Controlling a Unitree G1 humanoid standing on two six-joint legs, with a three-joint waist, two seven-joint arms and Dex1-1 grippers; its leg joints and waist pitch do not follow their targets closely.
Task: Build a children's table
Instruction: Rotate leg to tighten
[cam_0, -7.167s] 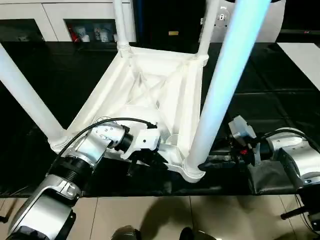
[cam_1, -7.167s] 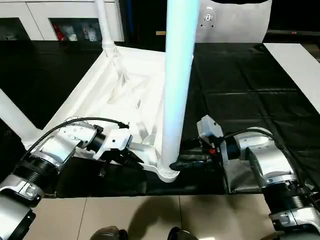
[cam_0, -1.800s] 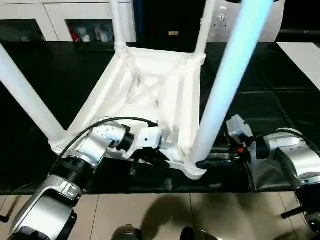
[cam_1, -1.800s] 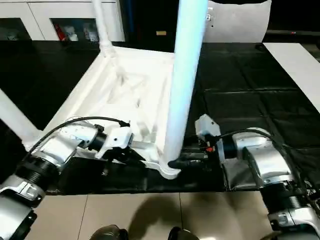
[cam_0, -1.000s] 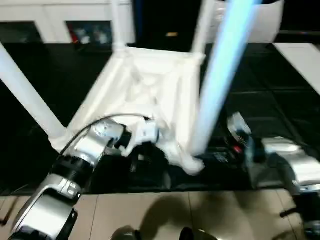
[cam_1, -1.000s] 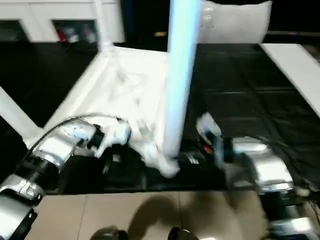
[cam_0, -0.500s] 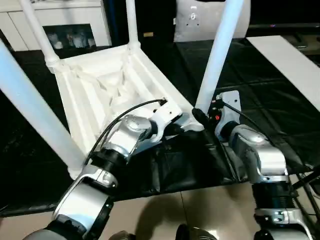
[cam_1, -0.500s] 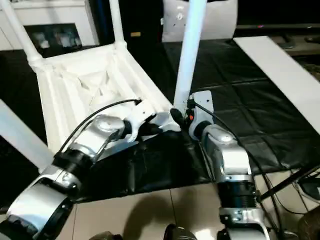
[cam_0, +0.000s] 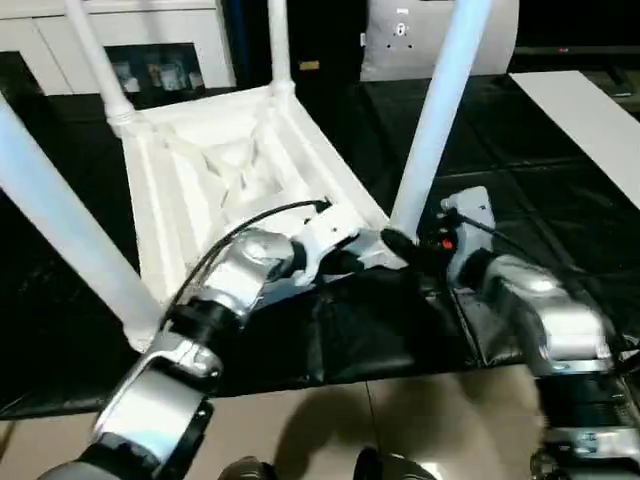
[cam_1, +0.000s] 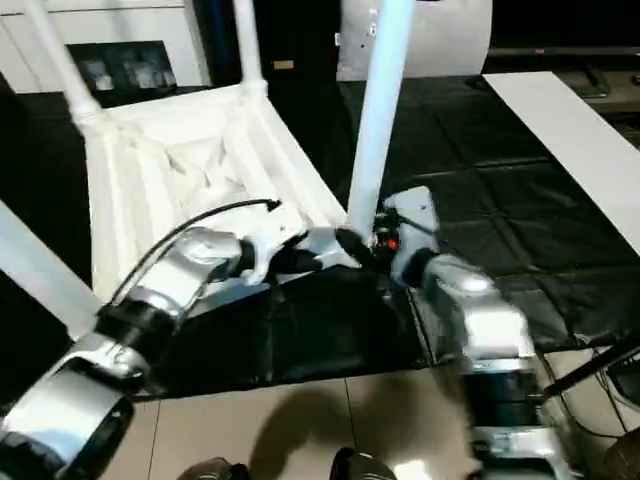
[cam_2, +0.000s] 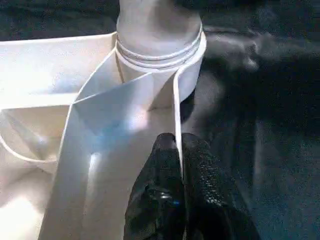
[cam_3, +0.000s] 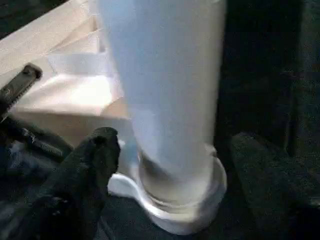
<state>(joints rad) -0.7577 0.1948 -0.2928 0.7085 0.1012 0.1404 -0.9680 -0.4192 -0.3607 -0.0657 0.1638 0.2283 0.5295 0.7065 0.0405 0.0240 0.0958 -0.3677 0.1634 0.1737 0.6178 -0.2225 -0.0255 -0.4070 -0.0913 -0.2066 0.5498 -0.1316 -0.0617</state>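
Note:
The children's table (cam_0: 215, 170) lies upside down on a black mat, its ribbed underside facing up and all four white legs standing in the corner sockets. My left gripper (cam_0: 360, 262) is shut on the thin rim wall (cam_2: 176, 105) right beside the near right corner socket. My right gripper (cam_0: 403, 245) is at the base of the near right leg (cam_0: 435, 120). It stands open, with one black finger (cam_3: 100, 150) on either side of the leg (cam_3: 165, 90) just above its socket.
The black mat (cam_0: 560, 200) covers a raised worktop under the table, and its creased edge gives way to beige tiles (cam_0: 420, 430) close to me. A flat white board (cam_0: 590, 110) lies at the right. A white cabinet with glass doors (cam_0: 150, 45) stands behind.
The table has swung round: its near right corner, with both grippers at it, now lies farther from me and higher in the picture. The head view has also shifted.

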